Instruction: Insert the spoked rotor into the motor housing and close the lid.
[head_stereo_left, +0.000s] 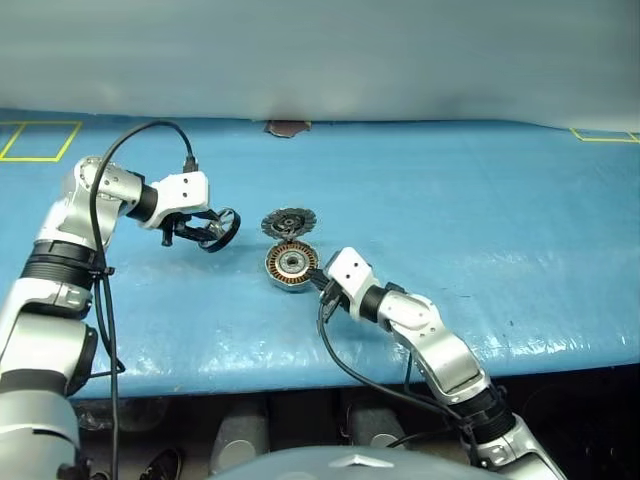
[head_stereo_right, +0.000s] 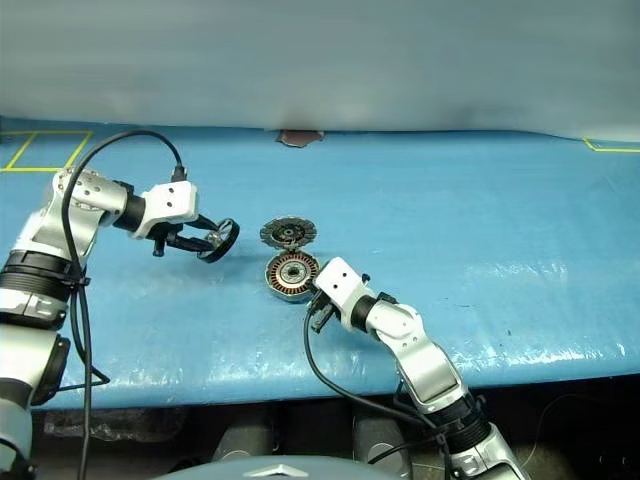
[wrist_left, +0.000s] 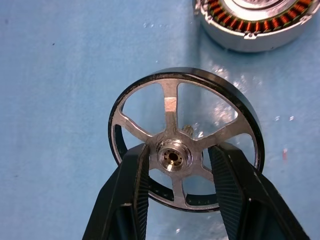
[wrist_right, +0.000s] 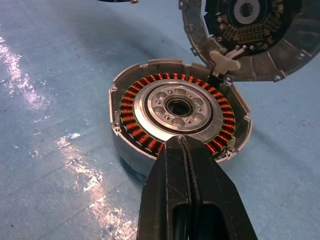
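Now spoked rotor (wrist_left: 182, 145) between left gripper (wrist_left: 180, 172) fingers.

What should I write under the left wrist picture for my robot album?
The left gripper holds the spoked rotor by its hub above the blue table, near the motor housing.

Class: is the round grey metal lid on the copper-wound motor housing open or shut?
Open: the lid stands swung back, baring the housing's copper windings.
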